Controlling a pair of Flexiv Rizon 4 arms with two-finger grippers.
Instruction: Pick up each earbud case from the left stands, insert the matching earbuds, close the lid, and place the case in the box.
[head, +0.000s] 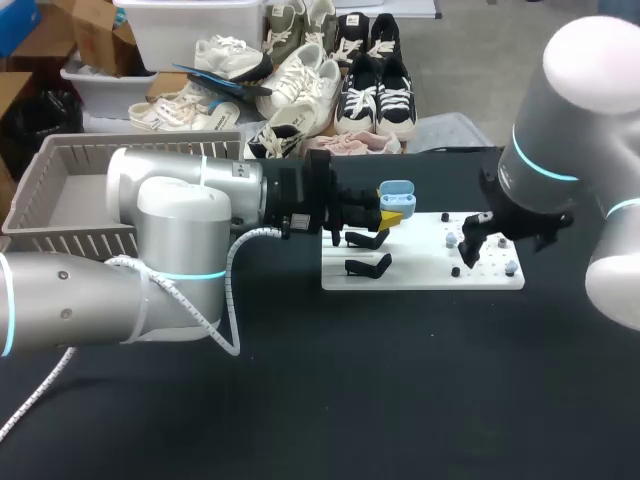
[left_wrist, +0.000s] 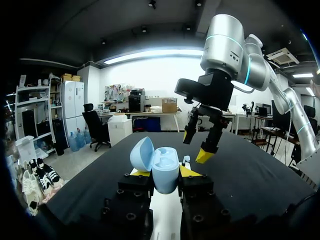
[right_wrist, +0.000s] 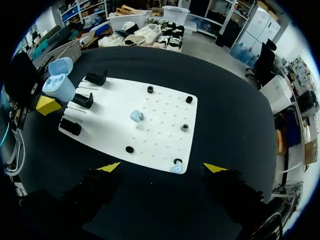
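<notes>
A light blue earbud case (left_wrist: 165, 171) with its lid (left_wrist: 141, 153) standing open sits between my left gripper's (left_wrist: 165, 173) yellow-tipped fingers, which are shut on its sides. In the head view that gripper (head: 391, 213) holds the case (head: 396, 190) over the left end of the white board (head: 420, 272), above the black stands (head: 368, 240). My right gripper (head: 477, 247) hangs open over the board's right part. From its wrist view, two light blue earbuds (right_wrist: 136, 116) (right_wrist: 175, 168) rest on the board (right_wrist: 160, 130) ahead of its open fingers (right_wrist: 162, 167), which hold nothing.
A grey slatted basket (head: 40, 165) stands at the back left, behind my left arm. Small black pegs (right_wrist: 150, 89) dot the board. Three black stands (right_wrist: 82, 100) line its left edge. Black tabletop (head: 400, 380) surrounds the board.
</notes>
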